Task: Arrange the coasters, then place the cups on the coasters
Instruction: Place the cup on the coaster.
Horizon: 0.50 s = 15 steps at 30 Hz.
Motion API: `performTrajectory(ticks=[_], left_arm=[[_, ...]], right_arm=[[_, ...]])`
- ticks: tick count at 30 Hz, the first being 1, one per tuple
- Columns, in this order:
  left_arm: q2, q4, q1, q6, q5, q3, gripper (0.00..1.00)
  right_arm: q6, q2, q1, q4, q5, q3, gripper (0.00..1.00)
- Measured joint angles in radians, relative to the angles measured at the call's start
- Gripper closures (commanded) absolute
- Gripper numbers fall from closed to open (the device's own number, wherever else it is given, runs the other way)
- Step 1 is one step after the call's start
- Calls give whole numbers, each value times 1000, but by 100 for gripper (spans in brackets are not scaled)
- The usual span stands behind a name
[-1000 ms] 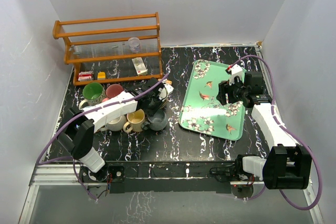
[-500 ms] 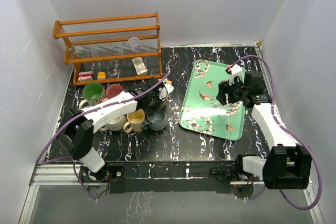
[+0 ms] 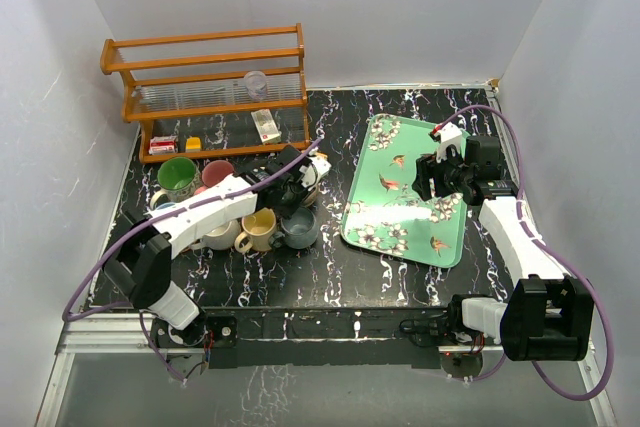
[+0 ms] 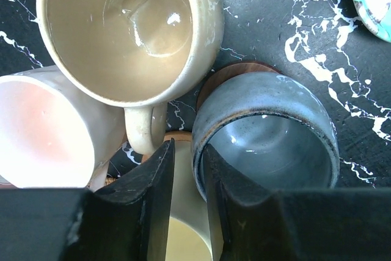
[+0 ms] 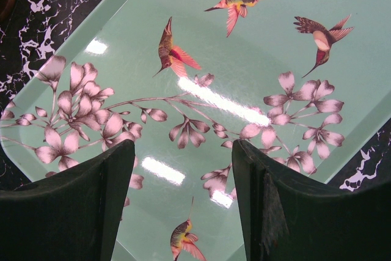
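Your left gripper (image 4: 186, 151) is holding its fingers only narrowly apart, with the yellow mug (image 4: 183, 242) showing in the gap; you cannot tell whether they are pinching it. The grey mug (image 4: 269, 145) is sitting on a dark coaster (image 4: 234, 68) just right of the fingers, with the tan mug (image 4: 122, 29) just ahead. Your right gripper (image 5: 183, 148) is hovering wide open and empty, with the tray (image 5: 256, 47) lying beneath its fingers.

the tan mug (image 4: 128, 35) is glazed ceramic, glossy and smooth inside, speckled at the rim. the grey mug (image 4: 269, 132) has a duller, mottled glaze and sits on a dark wooden coaster (image 4: 235, 69). the tray (image 5: 263, 47) is smooth and mirror-glossy; the table (image 4: 293, 22) looks like polished black marble.
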Motion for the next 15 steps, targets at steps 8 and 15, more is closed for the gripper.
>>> performTrajectory(ticks=[8,15], left_arm=[[-20,-3,0,11,14,0,62],[-81,-30,20,14,105,45,51]], right_arm=[[-6,1,0,-7,-4,1,36],[-41,60,0,-84,8,75,34]])
